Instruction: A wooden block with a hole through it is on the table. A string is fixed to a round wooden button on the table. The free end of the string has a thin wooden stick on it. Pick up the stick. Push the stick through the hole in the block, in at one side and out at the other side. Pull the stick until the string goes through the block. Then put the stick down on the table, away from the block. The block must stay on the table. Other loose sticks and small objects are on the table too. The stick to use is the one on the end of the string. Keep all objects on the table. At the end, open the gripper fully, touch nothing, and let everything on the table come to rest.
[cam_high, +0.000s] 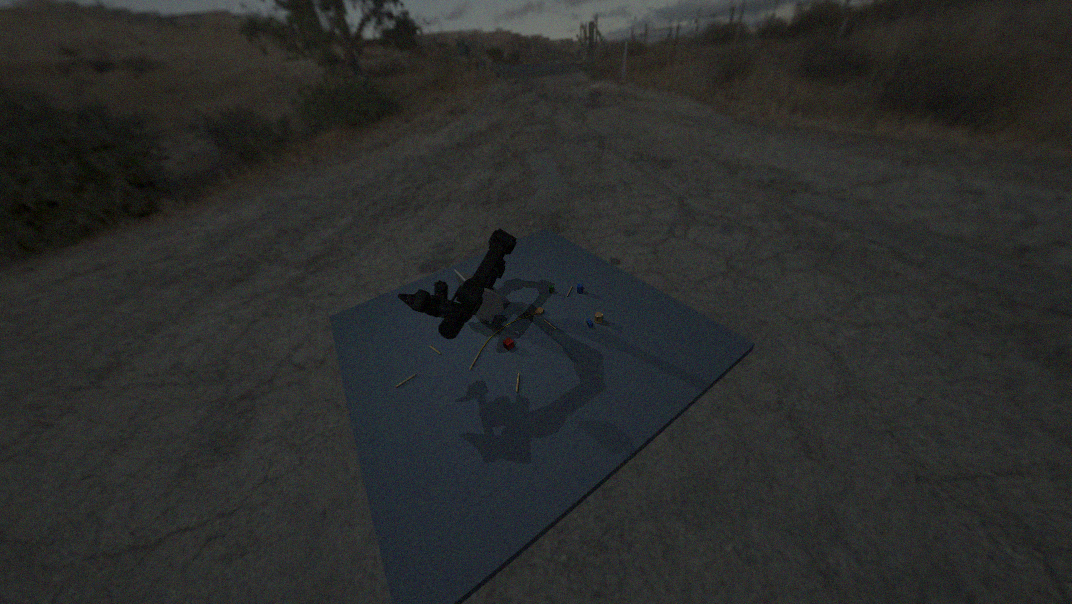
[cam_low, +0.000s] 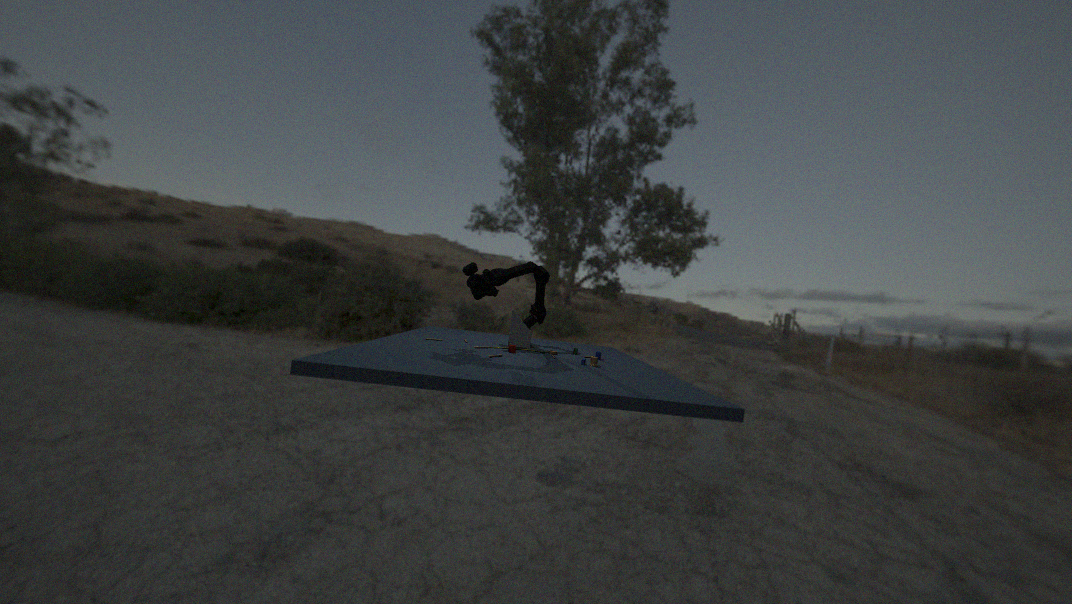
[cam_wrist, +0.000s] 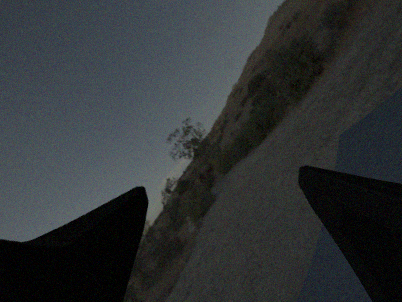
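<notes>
Currently the hand (cam_high: 426, 313) (cam_low: 472, 288) (cam_wrist: 224, 186) is standing wide, its two dark fingers spreading well apart with nothing showing between them, while the black arm (cam_high: 483, 273) (cam_low: 540, 288) is holding it high over the blue-grey surface (cam_high: 450, 495) (cam_low: 517, 386) (cam_wrist: 372, 132). From a small orange-tan button (cam_high: 539, 310), the string (cam_high: 498, 327) is curving past a red cube (cam_high: 508, 343) (cam_low: 511, 348), and the stick on its end (cam_high: 475, 359) is lying on the surface, apart from the hand. Loose sticks (cam_high: 405, 380) are resting around it, one (cam_high: 517, 381) lying near the red cube. A blue cube (cam_high: 579, 288) (cam_low: 597, 354) and a tan piece (cam_high: 598, 317) (cam_low: 594, 361) are sitting farther over. A pale grey shape (cam_high: 489, 306) (cam_low: 519, 331) is rising beneath the arm; I cannot tell which piece is the holed block.
</notes>
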